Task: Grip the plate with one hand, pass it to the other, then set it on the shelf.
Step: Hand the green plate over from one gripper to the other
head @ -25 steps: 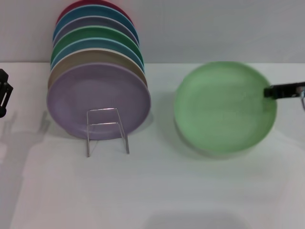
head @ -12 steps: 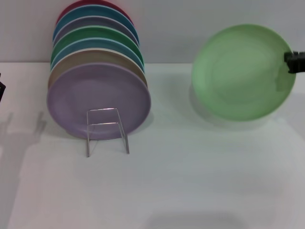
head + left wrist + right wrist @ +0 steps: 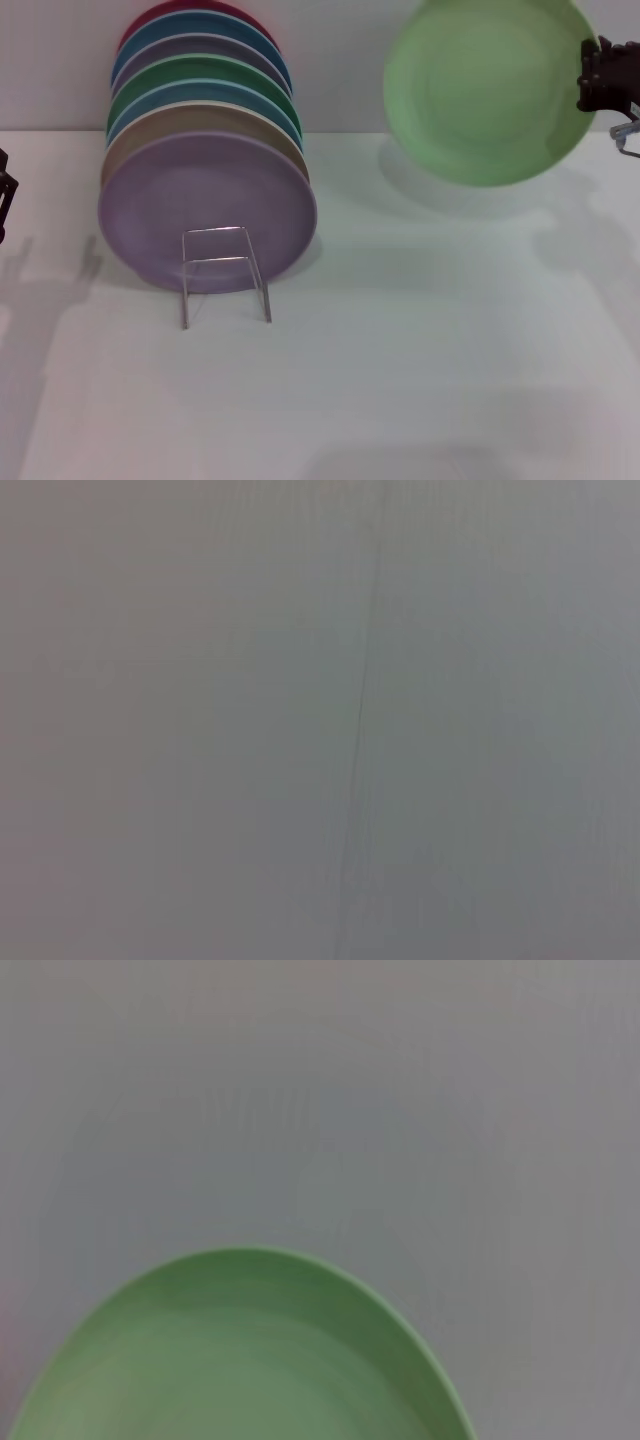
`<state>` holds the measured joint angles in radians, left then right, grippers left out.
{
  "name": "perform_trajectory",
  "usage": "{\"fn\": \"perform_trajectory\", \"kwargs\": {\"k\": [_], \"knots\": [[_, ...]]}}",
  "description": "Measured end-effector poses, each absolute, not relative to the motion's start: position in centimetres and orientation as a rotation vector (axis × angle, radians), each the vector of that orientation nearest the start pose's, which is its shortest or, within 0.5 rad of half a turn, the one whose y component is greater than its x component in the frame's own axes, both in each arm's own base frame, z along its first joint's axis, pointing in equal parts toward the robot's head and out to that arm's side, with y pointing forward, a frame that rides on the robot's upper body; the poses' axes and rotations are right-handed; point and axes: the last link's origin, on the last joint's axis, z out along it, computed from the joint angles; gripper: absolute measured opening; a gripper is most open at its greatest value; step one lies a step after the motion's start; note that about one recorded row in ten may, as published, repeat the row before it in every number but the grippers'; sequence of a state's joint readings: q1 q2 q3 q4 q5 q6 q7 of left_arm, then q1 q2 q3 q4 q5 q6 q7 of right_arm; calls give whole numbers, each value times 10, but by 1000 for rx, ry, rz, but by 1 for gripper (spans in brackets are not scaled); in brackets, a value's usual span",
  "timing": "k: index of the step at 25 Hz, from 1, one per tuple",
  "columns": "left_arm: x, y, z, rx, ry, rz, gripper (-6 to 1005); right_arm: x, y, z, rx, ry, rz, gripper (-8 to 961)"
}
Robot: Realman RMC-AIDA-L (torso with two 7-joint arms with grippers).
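Observation:
The pale mint-green plate (image 3: 485,88) is held in the air at the upper right of the head view, tilted so that its face shows. My right gripper (image 3: 592,75) is shut on the plate's right rim. The plate also fills the lower part of the right wrist view (image 3: 235,1360). The wire shelf (image 3: 225,272) stands on the white table at the left, its front loops in front of a lavender plate (image 3: 205,210). My left gripper (image 3: 4,190) shows only as a dark bit at the far left edge.
Several coloured plates (image 3: 200,95) stand upright in a row in the shelf behind the lavender one. The white table (image 3: 420,360) runs to a pale back wall. The left wrist view shows only a plain grey surface.
My right gripper has lifted the mint-green plate from low over the table up and back towards the wall. The left gripper has stayed near the left edge.

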<state>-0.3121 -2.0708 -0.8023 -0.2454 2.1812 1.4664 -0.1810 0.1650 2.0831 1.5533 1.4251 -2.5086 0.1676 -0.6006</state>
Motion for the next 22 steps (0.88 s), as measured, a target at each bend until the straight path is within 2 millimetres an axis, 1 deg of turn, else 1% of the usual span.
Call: {"fn": "perform_trajectory", "kwargs": {"k": [8, 10, 11, 12, 13, 15, 16, 17, 21, 22], "knots": [[-322, 286, 14, -1383, -452, -943, 738, 222, 377, 28, -1635, 408, 486, 22], [-321, 282, 14, -1378, -450, -960, 738, 224, 372, 19, -1612, 375, 516, 22], [-320, 280, 14, -1377, -448, -977, 737, 227, 366, 11, -1592, 343, 543, 22], [-319, 278, 14, -1380, -445, -994, 737, 227, 366, 11, -1592, 343, 543, 22], [-317, 274, 14, -1385, -438, -1019, 737, 229, 361, 8, -1574, 324, 564, 22], [-317, 274, 14, -1385, -438, -1019, 736, 234, 352, 2, -1546, 306, 604, 22], [-312, 264, 12, -1411, -405, -1063, 735, 242, 341, -2, -1520, 293, 641, 22], [-311, 262, 11, -1418, -399, -1069, 735, 242, 341, -2, -1520, 293, 641, 22], [-306, 247, 4, -1470, -371, -1105, 733, 259, 324, -6, -1488, 288, 692, 21], [-306, 247, 4, -1470, -371, -1105, 733, 262, 321, -6, -1483, 290, 703, 21]]}}
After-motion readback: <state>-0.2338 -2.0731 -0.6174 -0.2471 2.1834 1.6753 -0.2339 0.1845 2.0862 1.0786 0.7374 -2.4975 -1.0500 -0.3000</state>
